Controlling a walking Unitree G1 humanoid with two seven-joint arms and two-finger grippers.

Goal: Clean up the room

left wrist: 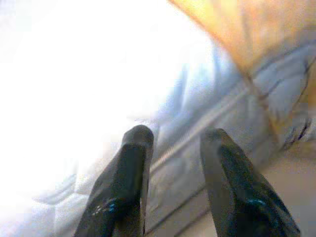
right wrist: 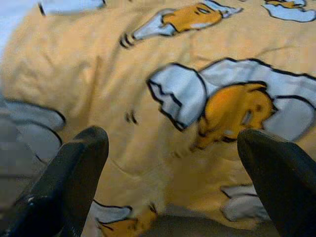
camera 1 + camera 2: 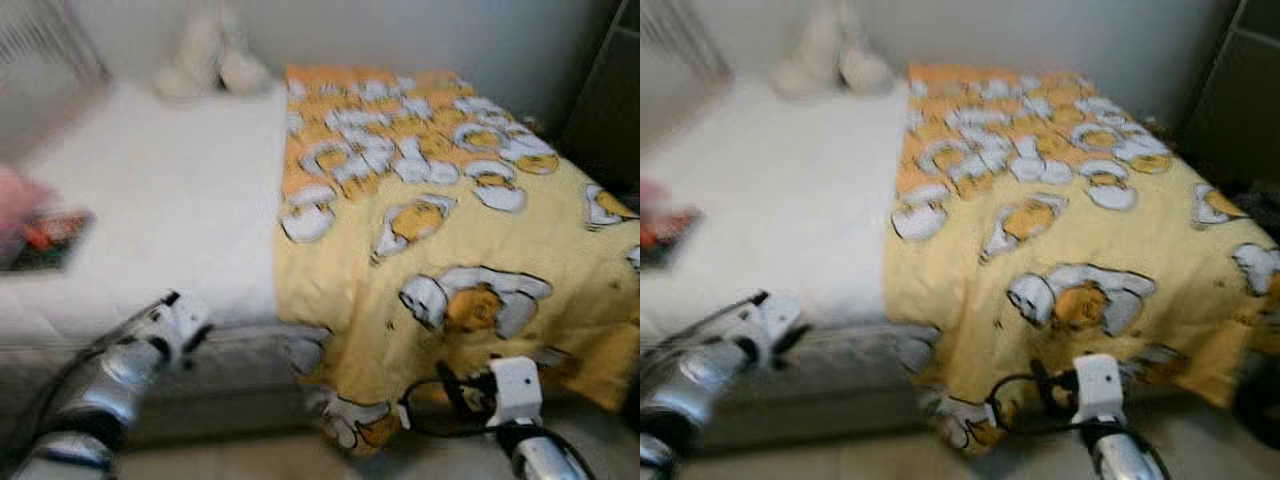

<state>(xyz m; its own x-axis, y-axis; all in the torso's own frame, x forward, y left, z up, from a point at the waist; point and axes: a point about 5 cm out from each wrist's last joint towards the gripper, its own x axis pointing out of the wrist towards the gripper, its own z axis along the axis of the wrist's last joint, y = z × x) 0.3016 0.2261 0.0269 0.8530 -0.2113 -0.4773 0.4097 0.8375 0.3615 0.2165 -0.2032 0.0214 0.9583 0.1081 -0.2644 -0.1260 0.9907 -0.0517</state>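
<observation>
A yellow blanket (image 3: 450, 230) printed with white and orange cartoon figures covers the right half of a bed and hangs over its near edge. The white mattress (image 3: 170, 200) lies bare on the left half. My left gripper (image 1: 175, 136) is open, low at the mattress's near side, with nothing between its fingers. Over at the hanging edge of the blanket (image 2: 148, 98), my right gripper (image 2: 187, 138) stands wide open and holds nothing. The eye views are blurred.
A pale plush toy (image 3: 210, 60) sits at the far side of the bed by the wall. A dark magazine (image 3: 50, 240) and something pink (image 3: 15, 200) lie at the mattress's left edge. Dark furniture (image 3: 610, 100) stands at the right. Light floor (image 3: 250, 460) runs along the bed.
</observation>
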